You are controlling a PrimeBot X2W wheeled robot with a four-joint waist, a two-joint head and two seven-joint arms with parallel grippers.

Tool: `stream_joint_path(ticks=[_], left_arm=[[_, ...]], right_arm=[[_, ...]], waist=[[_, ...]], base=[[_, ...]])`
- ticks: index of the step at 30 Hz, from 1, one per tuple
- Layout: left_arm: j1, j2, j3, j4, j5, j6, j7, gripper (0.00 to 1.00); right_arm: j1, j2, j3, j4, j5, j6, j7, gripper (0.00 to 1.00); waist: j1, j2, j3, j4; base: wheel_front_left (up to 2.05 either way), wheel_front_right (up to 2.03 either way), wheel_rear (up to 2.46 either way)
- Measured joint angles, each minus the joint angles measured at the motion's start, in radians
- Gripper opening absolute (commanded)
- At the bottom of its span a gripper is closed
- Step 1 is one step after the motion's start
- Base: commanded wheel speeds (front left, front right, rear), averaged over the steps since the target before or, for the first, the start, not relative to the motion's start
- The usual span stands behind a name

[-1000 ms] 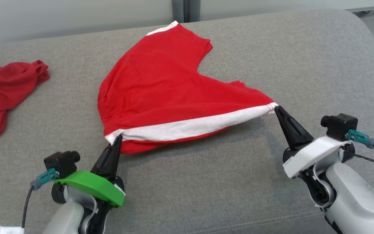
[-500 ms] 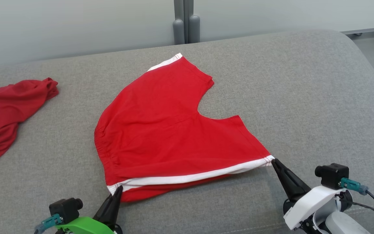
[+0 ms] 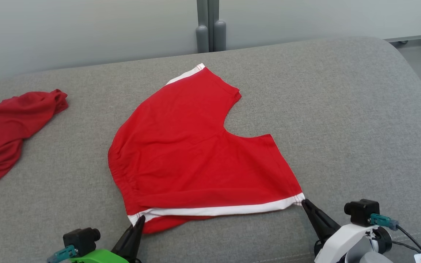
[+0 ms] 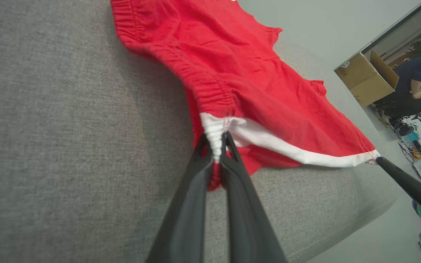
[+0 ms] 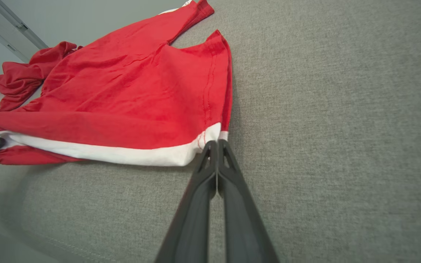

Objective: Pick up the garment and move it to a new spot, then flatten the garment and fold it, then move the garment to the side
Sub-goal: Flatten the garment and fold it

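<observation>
The garment (image 3: 196, 153) is a pair of bright red shorts with a white side stripe, spread nearly flat on the grey cushion (image 3: 342, 109). My left gripper (image 3: 141, 218) is shut on the garment's near-left corner, where the gathered waistband meets the white stripe (image 4: 216, 135). At the other end of the stripe, my right gripper (image 3: 303, 201) is shut on the near-right hem corner (image 5: 216, 140). The white stripe (image 3: 217, 210) runs taut between both grips along the near edge, with a red fold tucked beneath it. The right gripper's dark finger (image 4: 408, 184) shows in the left wrist view.
A second, darker red cloth (image 3: 9, 124) lies crumpled at the cushion's left. Grey posts (image 3: 210, 34) and a pale wall stand behind. The cushion's front seam (image 3: 415, 233) runs close to my grippers. A seated person (image 4: 411, 84) and a cardboard box (image 4: 365, 78) are far off.
The head camera has tilted, shifting the whole picture down. Both grippers drew the near edge toward me and lowered it, so the garment lies flatter.
</observation>
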Motion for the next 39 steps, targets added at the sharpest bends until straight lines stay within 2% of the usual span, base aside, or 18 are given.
stream_joint_path(ticks=[10,11,12,13,14,24,32,35,39], left_arm=[[0.011,0.021,0.005,0.017,-0.02,0.0,-0.003,0.0],[0.011,0.023,0.005,0.021,-0.022,0.0,-0.003,0.27],[0.011,0.024,0.005,0.024,-0.026,0.0,-0.003,0.53],[0.012,0.024,0.005,0.027,-0.026,0.0,-0.003,0.9],[0.012,0.024,0.005,0.029,-0.026,0.0,-0.003,1.0],[0.032,0.024,0.017,0.019,-0.067,0.0,-0.008,1.0],[0.044,0.042,0.172,-0.084,-0.002,0.0,-0.009,1.0],[0.044,0.038,0.216,-0.123,0.033,0.006,-0.009,1.0],[0.044,0.029,0.251,-0.169,0.094,0.038,-0.009,1.0]], right_arm=[[0.0,0.015,-0.011,0.046,-0.004,0.008,0.0,0.0],[0.0,0.017,-0.013,0.049,-0.004,0.008,0.0,0.18],[0.0,0.02,-0.015,0.052,-0.004,0.008,0.0,0.43],[0.0,0.023,-0.017,0.055,-0.004,0.008,0.0,0.85],[0.0,0.025,-0.019,0.056,-0.004,0.008,0.0,1.0],[0.003,0.026,-0.051,0.064,-0.012,0.008,0.0,1.0],[0.001,0.005,-0.146,-0.007,-0.058,0.006,0.0,1.0],[-0.003,0.0,-0.185,-0.04,-0.079,-0.014,0.0,1.0],[-0.021,0.001,-0.222,-0.092,-0.107,-0.041,0.0,1.0]], waist=[[0.0,0.0,-0.004,0.009],[0.0,0.0,-0.004,0.01],[0.0,0.0,-0.005,0.011],[0.0,0.0,-0.006,0.012],[0.0,0.0,-0.007,0.012],[0.0,0.0,-0.009,0.015],[0.0,0.0,-0.014,0.014],[0.0,0.0,-0.028,0.013],[0.0,0.0,-0.049,0.014]], base=[[0.0,0.0,0.0],[0.0,0.0,0.0],[0.0,0.0,0.0],[0.0,0.0,0.0],[0.0,0.0,0.0],[0.0,0.0,0.0],[0.0,0.0,0.0],[0.0,0.0,0.0],[0.0,0.0,0.0]])
